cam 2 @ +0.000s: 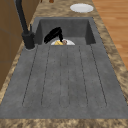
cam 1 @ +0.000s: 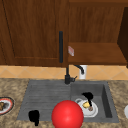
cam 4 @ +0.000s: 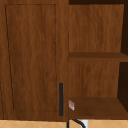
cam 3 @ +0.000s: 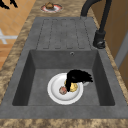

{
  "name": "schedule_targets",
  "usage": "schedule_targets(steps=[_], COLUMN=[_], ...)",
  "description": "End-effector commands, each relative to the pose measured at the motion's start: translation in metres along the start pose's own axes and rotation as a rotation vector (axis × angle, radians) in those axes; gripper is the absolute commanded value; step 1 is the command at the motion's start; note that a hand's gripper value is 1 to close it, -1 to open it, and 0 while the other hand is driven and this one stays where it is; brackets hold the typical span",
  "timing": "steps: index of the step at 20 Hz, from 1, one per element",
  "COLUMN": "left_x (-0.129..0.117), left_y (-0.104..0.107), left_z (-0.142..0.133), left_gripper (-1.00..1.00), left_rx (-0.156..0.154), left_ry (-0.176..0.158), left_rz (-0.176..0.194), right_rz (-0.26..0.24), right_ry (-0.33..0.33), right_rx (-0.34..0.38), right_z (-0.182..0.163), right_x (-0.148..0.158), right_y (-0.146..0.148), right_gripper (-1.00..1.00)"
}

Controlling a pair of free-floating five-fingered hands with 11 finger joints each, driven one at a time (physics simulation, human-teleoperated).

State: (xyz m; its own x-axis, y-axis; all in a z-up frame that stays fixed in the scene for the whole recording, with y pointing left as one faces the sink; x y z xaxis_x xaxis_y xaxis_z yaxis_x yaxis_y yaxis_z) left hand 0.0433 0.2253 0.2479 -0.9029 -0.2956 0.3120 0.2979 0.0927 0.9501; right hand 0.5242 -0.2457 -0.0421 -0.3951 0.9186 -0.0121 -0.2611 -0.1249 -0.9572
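Observation:
A white plate [cam 1: 93, 112] lies in the sink basin [cam 3: 40, 77] with a yellow piece of food [cam 3: 73, 87] and a small brown piece [cam 3: 62, 90] on it. My right hand [cam 1: 87, 96] hangs low in the basin over the plate [cam 3: 56, 87]. Its fingers reach down to the small brown piece, and the same hand [cam 3: 78, 75] covers part of that food. In the left side view the hand [cam 2: 52, 34] sits just behind the plate [cam 2: 70, 42]. My left hand [cam 1: 34, 116] floats with relaxed fingers at the drainboard's front left corner, holding nothing.
A big red ball [cam 1: 67, 114] hangs in front of the camera. The black faucet [cam 1: 67, 76] stands behind the basin, a white panel on the wall behind it. A plate of food [cam 1: 4, 105] lies on the left counter and a white dish [cam 2: 81, 7] on the right. Above are a cabinet door handle [cam 4: 60, 99] and an open shelf [cam 4: 97, 106].

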Motion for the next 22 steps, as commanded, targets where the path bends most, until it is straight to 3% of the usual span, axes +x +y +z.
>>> schedule_targets(steps=[1,7,11,16,19,22], left_x=[0.0,0.0,0.0,0.0,0.0,0.0], left_y=[0.0,0.0,0.0,0.0,0.0,0.0], left_z=[0.0,0.0,0.0,0.0,0.0,0.0], left_gripper=[0.0,0.0,0.0,0.0,0.0,0.0], left_rx=[0.0,0.0,0.0,0.0,0.0,0.0], left_ry=[0.0,0.0,0.0,0.0,0.0,0.0], left_rz=[0.0,0.0,0.0,0.0,0.0,0.0], right_rz=[0.011,0.065,0.085,0.142,0.162,0.16], right_ry=[-0.022,-0.027,-0.041,-0.035,-0.038,-0.062], right_rx=[-0.012,-0.055,-0.013,-0.03,-0.012,0.05], right_z=[0.021,0.06,0.071,0.084,0.079,0.061], right_x=[0.006,0.002,0.009,0.015,0.014,0.004], right_y=[0.012,0.013,0.021,0.026,0.023,0.015], right_gripper=[-1.0,-1.0,-1.0,-1.0,-1.0,-1.0])
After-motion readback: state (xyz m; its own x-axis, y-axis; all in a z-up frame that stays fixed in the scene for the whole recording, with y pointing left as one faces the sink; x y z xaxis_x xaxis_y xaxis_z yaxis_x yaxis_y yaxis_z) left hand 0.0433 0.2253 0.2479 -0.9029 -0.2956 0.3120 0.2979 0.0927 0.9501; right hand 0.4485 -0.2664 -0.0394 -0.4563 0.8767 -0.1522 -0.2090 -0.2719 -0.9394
